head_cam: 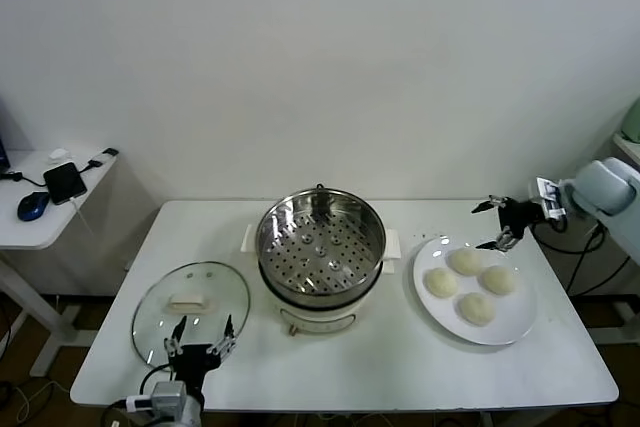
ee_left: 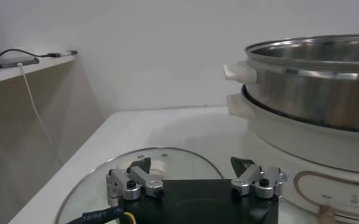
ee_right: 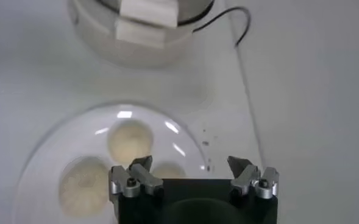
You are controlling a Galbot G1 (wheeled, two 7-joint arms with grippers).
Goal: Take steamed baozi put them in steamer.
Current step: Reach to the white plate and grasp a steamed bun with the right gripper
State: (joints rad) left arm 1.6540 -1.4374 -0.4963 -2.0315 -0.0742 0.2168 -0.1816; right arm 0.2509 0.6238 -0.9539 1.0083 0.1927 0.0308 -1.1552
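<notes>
Several cream-white baozi (head_cam: 464,261) lie on a white plate (head_cam: 520,329) right of the steamer (head_cam: 320,247), a shiny steel pot with a perforated tray on a white base. My right gripper (head_cam: 492,225) hovers open over the plate's far edge, just beyond the baozi, and holds nothing. In the right wrist view its gripper (ee_right: 190,163) stands open above the plate (ee_right: 51,137), with baozi (ee_right: 130,140) below and ahead and the steamer (ee_right: 136,36) farther off. My left gripper (head_cam: 203,332) is open and empty at the table's front left. The left wrist view shows that gripper (ee_left: 191,165) open, with the steamer (ee_left: 313,85) beside it.
A round glass lid (head_cam: 190,309) with a white handle lies flat under the left gripper, seen again as the lid (ee_left: 167,157) in the left wrist view. A side table (head_cam: 70,209) at far left carries a phone and a mouse. A wall stands behind the table.
</notes>
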